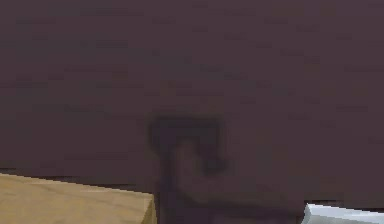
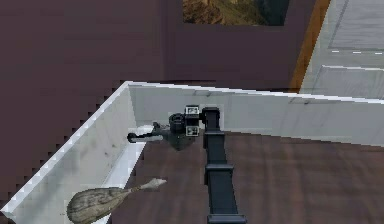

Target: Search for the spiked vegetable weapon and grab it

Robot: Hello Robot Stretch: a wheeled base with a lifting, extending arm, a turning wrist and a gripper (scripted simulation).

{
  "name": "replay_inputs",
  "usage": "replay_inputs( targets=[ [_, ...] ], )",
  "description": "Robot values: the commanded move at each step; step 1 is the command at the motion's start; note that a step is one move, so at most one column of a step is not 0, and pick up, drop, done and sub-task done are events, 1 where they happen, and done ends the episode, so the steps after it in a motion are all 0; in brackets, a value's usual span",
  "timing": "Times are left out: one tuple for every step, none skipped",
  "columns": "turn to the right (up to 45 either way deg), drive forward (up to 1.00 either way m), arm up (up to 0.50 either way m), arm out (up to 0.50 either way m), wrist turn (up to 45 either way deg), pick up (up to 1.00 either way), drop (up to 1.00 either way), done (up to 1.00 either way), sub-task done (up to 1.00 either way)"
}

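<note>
Hand (image 2: 135, 134) against white wall (image 2: 88, 152); indistinct brownish lump (image 2: 95, 204) nearby.

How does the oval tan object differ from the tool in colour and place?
The oval tan object is pale and rounded, with a thin stem; the tool is dark and angular. The object lies near the picture's bottom edge; the tool is farther up, near the white wall.
</note>
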Motion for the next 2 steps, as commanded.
replay_inputs(
  targets=[
    [0.0, 0.0, -0.3, 0.0, 0.0, 0.0, 0.0, 0.0, 0.0],
    [0.0, 0.0, 0.0, 0.0, 0.0, 1.0, 0.0, 0.0, 0.0]
  ],
)
